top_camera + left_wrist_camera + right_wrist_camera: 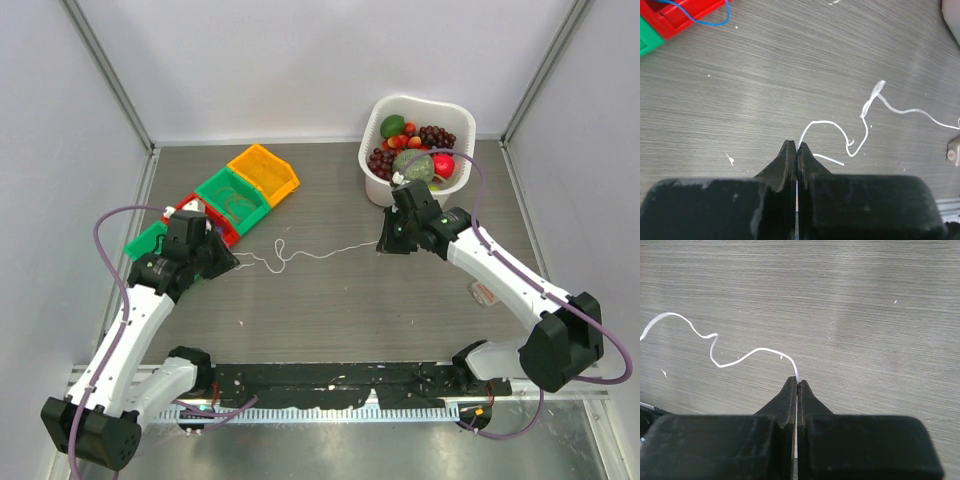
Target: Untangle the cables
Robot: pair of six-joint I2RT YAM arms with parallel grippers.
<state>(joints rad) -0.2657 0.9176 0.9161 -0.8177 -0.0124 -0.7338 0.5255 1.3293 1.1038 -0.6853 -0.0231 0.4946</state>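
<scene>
One grey table, white walls, white cable

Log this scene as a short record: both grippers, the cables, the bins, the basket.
left gripper: shut on one end of the white cable
right gripper: shut on its other end
white cable: slack between them, loops nearer the left gripper
bins: red bin, two green bins, orange bin, far left
blue cable: trails out of the red bin
basket: fruit, far right

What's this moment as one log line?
left gripper shut on white cable | right gripper shut on same cable | cable slack, looped midway
</scene>
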